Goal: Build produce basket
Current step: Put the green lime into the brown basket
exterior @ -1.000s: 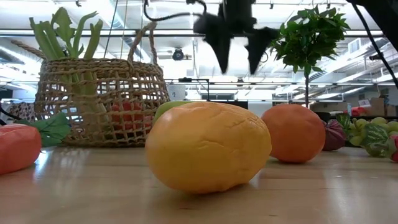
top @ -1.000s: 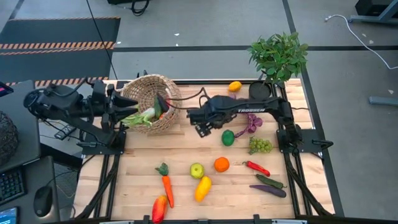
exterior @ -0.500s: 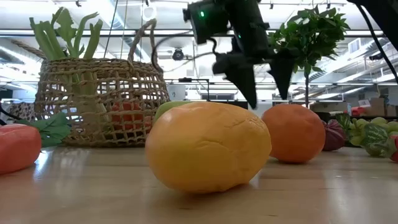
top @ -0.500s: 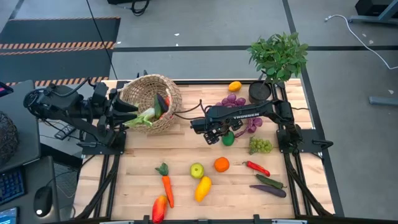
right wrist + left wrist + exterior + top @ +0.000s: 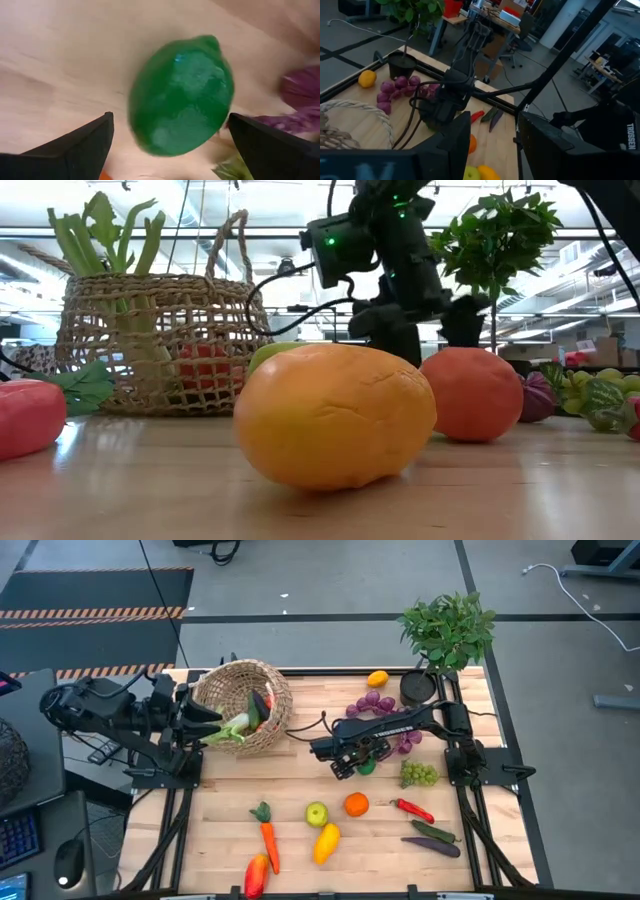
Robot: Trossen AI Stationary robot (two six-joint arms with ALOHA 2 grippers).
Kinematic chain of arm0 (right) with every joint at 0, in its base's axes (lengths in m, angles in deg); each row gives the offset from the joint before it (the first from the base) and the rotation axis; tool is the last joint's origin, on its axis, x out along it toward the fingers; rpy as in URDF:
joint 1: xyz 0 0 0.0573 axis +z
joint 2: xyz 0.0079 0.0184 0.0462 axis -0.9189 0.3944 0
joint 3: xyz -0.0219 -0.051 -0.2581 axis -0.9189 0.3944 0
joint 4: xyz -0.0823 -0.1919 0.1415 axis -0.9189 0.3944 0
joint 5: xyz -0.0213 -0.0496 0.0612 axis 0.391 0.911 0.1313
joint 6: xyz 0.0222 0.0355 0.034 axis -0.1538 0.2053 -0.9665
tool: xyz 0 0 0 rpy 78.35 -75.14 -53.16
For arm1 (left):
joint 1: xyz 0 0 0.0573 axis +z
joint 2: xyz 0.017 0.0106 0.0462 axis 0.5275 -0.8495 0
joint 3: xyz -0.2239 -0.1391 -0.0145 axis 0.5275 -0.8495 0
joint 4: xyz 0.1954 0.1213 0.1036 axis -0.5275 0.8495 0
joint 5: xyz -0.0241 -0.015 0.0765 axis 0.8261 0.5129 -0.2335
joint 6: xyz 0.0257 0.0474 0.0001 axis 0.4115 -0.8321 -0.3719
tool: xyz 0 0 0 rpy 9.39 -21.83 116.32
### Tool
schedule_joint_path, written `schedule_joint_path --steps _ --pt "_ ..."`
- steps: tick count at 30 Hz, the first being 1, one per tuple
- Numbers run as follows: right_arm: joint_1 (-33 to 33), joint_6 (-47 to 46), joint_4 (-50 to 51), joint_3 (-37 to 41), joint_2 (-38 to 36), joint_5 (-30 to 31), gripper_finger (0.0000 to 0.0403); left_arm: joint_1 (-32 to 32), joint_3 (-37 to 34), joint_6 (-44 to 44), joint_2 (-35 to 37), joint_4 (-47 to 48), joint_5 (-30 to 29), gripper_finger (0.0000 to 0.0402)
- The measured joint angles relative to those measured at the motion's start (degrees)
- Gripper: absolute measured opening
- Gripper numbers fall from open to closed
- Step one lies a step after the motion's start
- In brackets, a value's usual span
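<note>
The woven basket [image 5: 247, 700] stands at the table's far left with a leek [image 5: 228, 728] and other produce in it. My left gripper [image 5: 198, 715] is level well above its left rim [image 5: 355, 112], fingers apart, with nothing seen between them. My right gripper [image 5: 352, 762] points down at mid-table, open, over a green fruit [image 5: 182, 95]. Its fingers stand on either side of the fruit, and I see no touch. The fruit rests on the wood. In the low view my right gripper [image 5: 430, 340] is partly hidden behind a yellow fruit [image 5: 335, 415]. My left gripper is well above the basket's left rim and does not touch it.
Purple grapes [image 5: 372, 703], green grapes [image 5: 420, 774] and a purple leafy piece [image 5: 406, 738] lie close to the right of the green fruit. An orange [image 5: 356, 804], apple [image 5: 316, 813], carrot [image 5: 267, 838], chili [image 5: 412, 810] and eggplant [image 5: 430, 846] lie nearer. A potted plant [image 5: 448, 628] stands far right.
My right gripper has come down from well above the table toward the green fruit, shifting a little toward the right and near edges and tipping more steeply downward. Its fingers now stand low around the fruit. The produce has stayed in place.
</note>
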Motion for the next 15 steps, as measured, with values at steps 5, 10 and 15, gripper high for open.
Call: schedule_joint_path --steps 5,10,15 --pt "-0.6 0.7 -3.7 3.1 0.0 -0.9 0.0384 0.0 0.0 2.4 -0.5 2.8 0.0 0.0172" --pt "-1.5 3.0 -4.8 5.3 0.0 -1.7 0.0363 0.0 0.0 3.4 -1.0 4.4 0.0 0.0172" --pt "-1.5 5.7 -6.4 5.5 0.0 -2.0 0.0333 0.0 0.0 3.4 -1.3 4.4 -0.4 0.0172"
